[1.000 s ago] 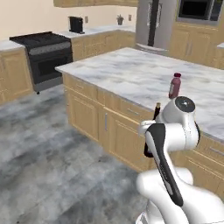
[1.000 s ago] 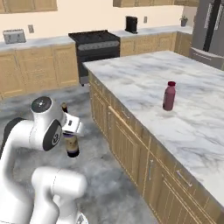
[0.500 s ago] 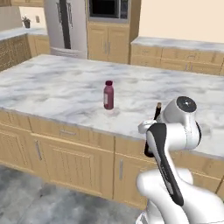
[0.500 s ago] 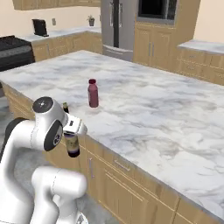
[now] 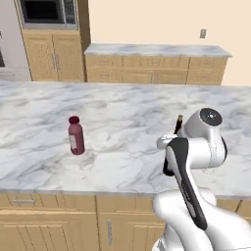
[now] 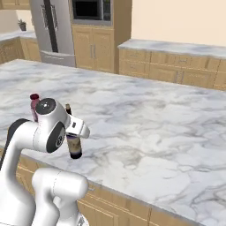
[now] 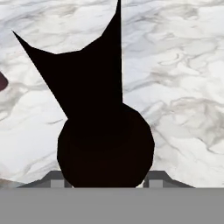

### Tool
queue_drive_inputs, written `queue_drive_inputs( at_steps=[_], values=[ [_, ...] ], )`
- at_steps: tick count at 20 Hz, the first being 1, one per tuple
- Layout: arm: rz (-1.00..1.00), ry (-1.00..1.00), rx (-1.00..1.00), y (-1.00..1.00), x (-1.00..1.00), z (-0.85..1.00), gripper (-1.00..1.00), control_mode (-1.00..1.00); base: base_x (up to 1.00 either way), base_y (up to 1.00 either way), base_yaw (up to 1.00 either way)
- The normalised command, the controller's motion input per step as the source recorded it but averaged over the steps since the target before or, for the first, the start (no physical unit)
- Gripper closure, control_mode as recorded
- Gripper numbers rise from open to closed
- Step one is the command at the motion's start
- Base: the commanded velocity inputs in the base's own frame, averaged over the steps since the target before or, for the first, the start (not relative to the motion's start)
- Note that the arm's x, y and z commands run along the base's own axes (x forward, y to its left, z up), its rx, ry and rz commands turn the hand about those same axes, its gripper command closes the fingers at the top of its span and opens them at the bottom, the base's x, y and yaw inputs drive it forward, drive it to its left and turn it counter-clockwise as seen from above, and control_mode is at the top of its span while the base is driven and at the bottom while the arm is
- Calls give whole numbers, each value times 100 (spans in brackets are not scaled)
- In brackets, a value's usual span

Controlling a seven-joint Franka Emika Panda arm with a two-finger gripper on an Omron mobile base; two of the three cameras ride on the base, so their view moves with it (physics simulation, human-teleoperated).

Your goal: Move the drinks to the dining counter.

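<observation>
Everything around the robot has slid sideways since a moment ago, because the base has turned right, toward the island; now the robot faces the long side of the dining counter (image 5: 122,117) straight on. On the arm itself nothing looks changed, and the wine bottle (image 6: 74,143) is still tucked in at the hand.

From the right base view, the bottle stands upright in the gripper (image 6: 75,134), with its thin neck poking up above the white hand and its dark bottom hanging below. It sits over the near edge of the marble. I cannot tell if its bottom touches the top.

In the hand view the bottle (image 7: 105,144) is a big black shape that fills the space between the fingers, so the fingers are closed on it. In the left base view its neck (image 5: 178,123) peeks out above the hand and its dark lower part below it.

The pink bottle (image 5: 75,136) with the red cap stands upright on the marble, well off to the left of the fingers. In the right base view it (image 6: 34,105) is half hidden behind the round arm joint.

Behind the island are a wall counter (image 5: 157,50) and a microwave (image 6: 90,9).
</observation>
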Motion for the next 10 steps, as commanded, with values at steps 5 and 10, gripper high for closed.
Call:
queue_drive_inputs(
  at_steps=[5,10],
  values=[
    [0,0,0,0,0,0,100,100,60,3,-38],
    [0,0,0,0,0,0,100,100,57,0,-35]
  ],
)
